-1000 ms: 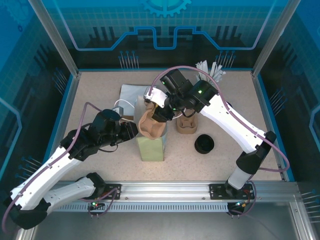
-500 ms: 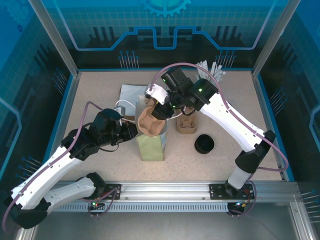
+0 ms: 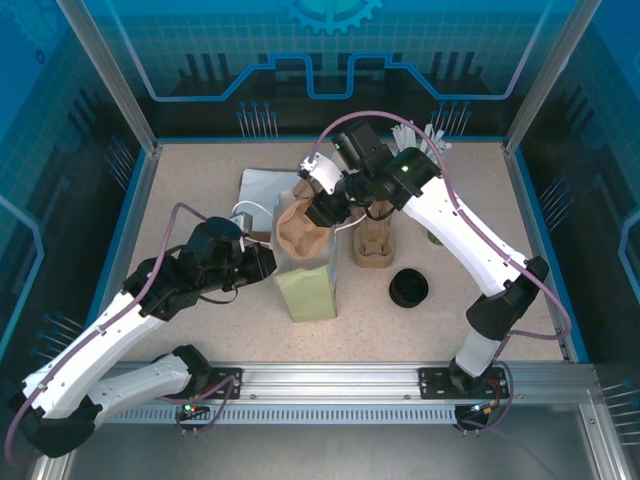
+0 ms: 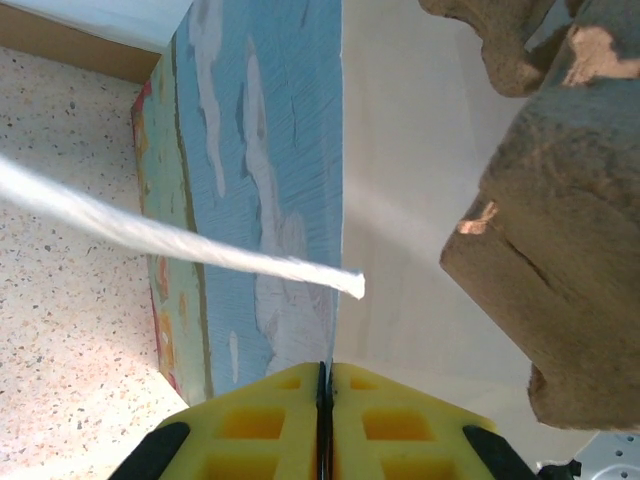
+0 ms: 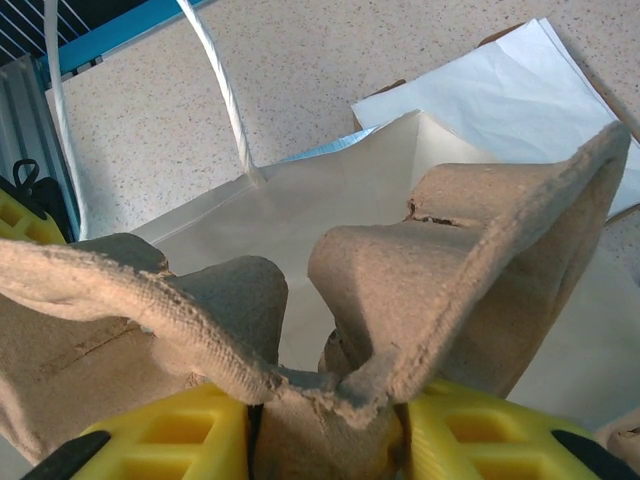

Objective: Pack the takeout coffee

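Rough brown pulp carrier [image 5: 460, 250] is clamped by right gripper [image 5: 325, 430], smooth flat paper bag [image 4: 270, 150] wall pinched by left gripper [image 4: 325, 385].

You see a carrier [image 5: 450, 260] of rough, matt brown moulded pulp, a bag [image 4: 270, 180] of smooth matt paper, and a speckled, grainy tabletop [image 4: 70, 300].

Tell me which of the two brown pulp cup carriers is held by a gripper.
The carrier over the open paper bag, pinched by the right gripper. The other carrier stands free on the table, right of the bag.
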{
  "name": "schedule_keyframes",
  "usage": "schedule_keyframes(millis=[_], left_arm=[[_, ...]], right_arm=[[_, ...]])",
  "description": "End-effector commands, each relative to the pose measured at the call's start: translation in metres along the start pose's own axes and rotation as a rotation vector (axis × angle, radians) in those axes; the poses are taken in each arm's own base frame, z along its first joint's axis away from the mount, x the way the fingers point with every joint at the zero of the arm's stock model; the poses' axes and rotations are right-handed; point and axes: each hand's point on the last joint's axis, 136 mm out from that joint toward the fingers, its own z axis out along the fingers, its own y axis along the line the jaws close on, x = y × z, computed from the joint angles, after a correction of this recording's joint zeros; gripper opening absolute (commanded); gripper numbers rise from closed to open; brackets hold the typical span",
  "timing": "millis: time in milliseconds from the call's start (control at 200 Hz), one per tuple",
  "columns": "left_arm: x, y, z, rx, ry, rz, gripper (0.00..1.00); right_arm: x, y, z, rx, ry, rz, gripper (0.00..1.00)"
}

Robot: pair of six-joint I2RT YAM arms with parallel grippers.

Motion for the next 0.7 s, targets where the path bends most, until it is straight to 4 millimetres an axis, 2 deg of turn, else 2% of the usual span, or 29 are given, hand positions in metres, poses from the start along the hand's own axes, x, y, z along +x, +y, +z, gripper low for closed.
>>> schedule_keyframes(millis=[0, 120, 270, 695], left_arm=[[-0.005, -0.01, -0.005, 0.039, -0.008, 0.025, 0.11], [-0.007, -0.011, -0.006, 0.04, -0.016, 0.031, 0.11], [-0.009, -0.013, -0.006, 0.045, -0.022, 0.036, 0.1], [-0.02, -0.026, -0.005, 0.05, -0.03, 0.08, 0.1]], right_arm=[[0.0, -0.009, 0.002, 0.026, 0.013, 0.007, 0.35], [0.009, -0.011, 0.006, 0.058, 0.052, -0.04, 0.35], [0.023, -0.003, 0.011, 0.096, 0.121, -0.181, 0.35], [0.055, 0.017, 0.004, 0.114, 0.296, -0.357, 0.36]])
